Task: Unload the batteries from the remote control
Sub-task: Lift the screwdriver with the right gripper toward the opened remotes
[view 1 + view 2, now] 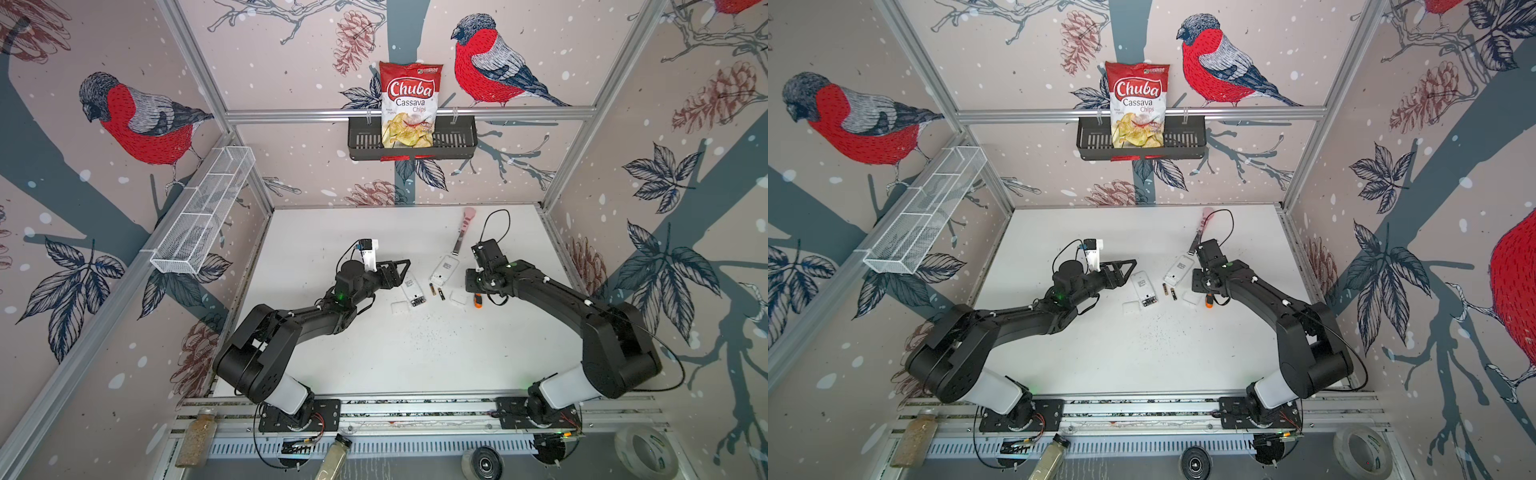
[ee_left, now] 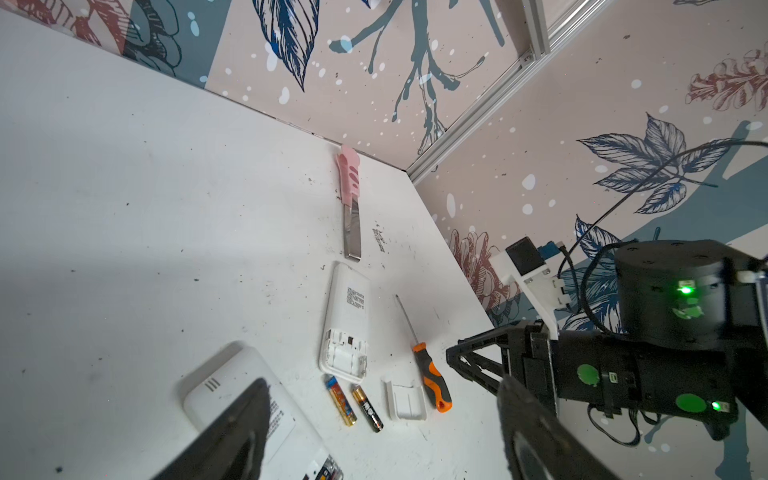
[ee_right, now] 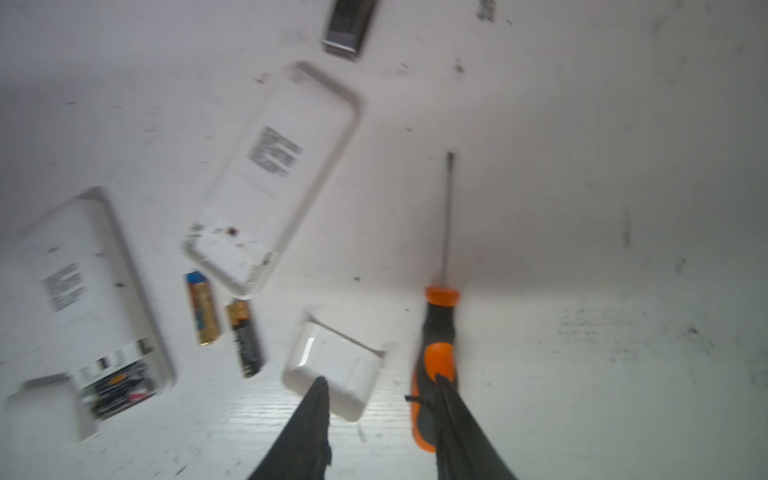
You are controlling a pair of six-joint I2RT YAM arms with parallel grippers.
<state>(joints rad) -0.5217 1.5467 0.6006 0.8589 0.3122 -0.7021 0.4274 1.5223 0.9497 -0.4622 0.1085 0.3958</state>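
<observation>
Two white remotes lie face down mid-table. The left remote (image 1: 411, 289) (image 2: 245, 395) keeps batteries (image 3: 116, 386) in its uncovered bay. The right remote (image 1: 444, 269) (image 2: 347, 316) has an empty bay. Two loose batteries (image 2: 340, 400) (image 2: 368, 409) lie side by side between the remotes (image 1: 433, 289). My left gripper (image 2: 382, 440) hovers open over the left remote, holding nothing. My right gripper (image 3: 382, 388) is open, with bare table between its fingers. One finger crosses a white battery cover (image 3: 332, 365), the other the handle of the orange-handled screwdriver (image 3: 436, 332), which lies flat.
A second battery cover (image 1: 397, 308) lies by the left remote. A pink-handled spatula (image 1: 463, 230) lies behind the right remote. A black wall basket (image 1: 457, 141) holds a chips bag (image 1: 409, 104). A white wire basket (image 1: 208, 208) hangs on the left wall.
</observation>
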